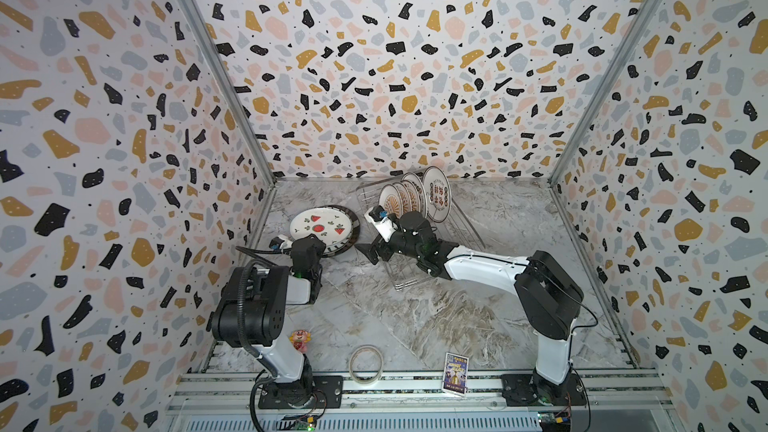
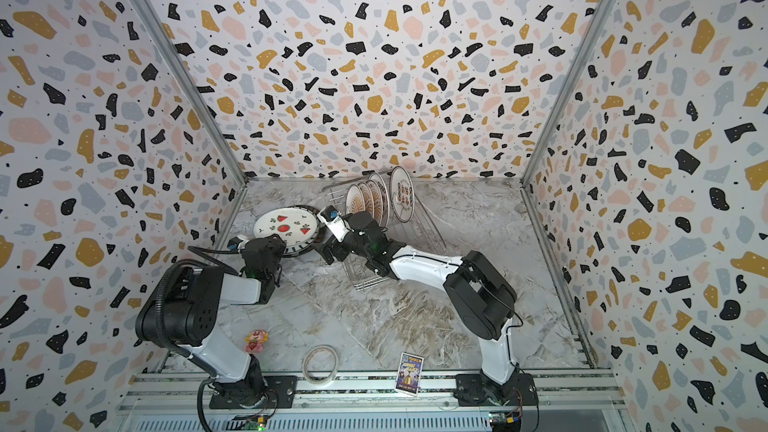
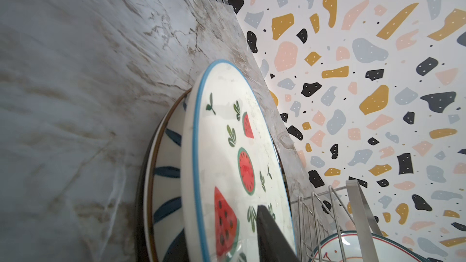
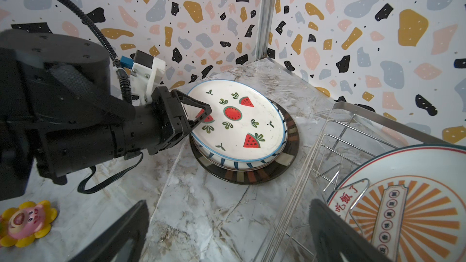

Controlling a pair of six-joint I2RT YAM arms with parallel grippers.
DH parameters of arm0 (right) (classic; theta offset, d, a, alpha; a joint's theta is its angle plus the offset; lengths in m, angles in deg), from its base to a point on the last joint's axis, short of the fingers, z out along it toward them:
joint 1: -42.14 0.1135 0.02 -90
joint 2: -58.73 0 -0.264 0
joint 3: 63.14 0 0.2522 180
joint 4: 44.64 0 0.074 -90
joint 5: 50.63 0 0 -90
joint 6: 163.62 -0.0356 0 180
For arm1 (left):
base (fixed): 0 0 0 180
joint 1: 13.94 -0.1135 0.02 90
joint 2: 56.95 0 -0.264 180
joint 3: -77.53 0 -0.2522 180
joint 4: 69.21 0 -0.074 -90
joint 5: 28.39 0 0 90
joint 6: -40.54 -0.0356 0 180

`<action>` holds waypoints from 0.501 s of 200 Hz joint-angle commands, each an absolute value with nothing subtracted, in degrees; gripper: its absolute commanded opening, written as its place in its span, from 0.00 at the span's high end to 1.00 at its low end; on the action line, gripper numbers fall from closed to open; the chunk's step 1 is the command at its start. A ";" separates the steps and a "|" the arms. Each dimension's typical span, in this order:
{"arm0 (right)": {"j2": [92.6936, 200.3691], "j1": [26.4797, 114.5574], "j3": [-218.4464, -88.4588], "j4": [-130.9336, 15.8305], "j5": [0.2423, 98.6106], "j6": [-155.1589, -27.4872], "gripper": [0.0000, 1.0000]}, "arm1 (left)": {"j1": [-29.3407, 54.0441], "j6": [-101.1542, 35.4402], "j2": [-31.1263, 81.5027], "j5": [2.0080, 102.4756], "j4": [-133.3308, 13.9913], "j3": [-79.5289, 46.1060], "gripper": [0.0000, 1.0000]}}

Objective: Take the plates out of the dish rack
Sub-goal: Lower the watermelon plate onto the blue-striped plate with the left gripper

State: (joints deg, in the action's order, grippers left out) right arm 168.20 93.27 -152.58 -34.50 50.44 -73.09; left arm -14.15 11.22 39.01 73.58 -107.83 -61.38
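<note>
Left end effector (image 4: 201, 118), slightly parted, straddles the watermelon plate (image 4: 239, 132) rim; right end effector (image 4: 227, 233) gapes empty.

Jaws apart: left tool (image 4: 200, 119), right tool (image 4: 228, 204).

The bench (image 1: 415, 326) lies bare across its middle and right side, open to a reach. A plate stack (image 1: 316, 224) fills the far-left corner, and the left gripper (image 4: 201, 119) sits over its near rim, jaws parted. The rack (image 1: 405, 280) blocks the far middle. The right gripper (image 4: 229, 205), spread wide at the rack's left side, narrows the gap to the stack. A tape ring (image 1: 365, 377), toy (image 1: 300, 338) and card (image 1: 456, 374) dot the near edge.
</note>
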 commanded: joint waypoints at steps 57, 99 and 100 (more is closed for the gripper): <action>168.43 93.54 -155.21 -36.14 50.56 -72.91 0.00 | -13.68 6.88 41.10 79.37 -108.26 -58.38 0.56; 168.20 93.54 -155.03 -36.17 50.27 -72.91 0.00 | -11.75 6.08 39.11 81.85 -105.41 -58.06 0.55; 168.18 93.50 -155.03 -36.17 50.27 -72.92 0.00 | -11.75 6.08 39.15 81.84 -105.43 -58.05 0.55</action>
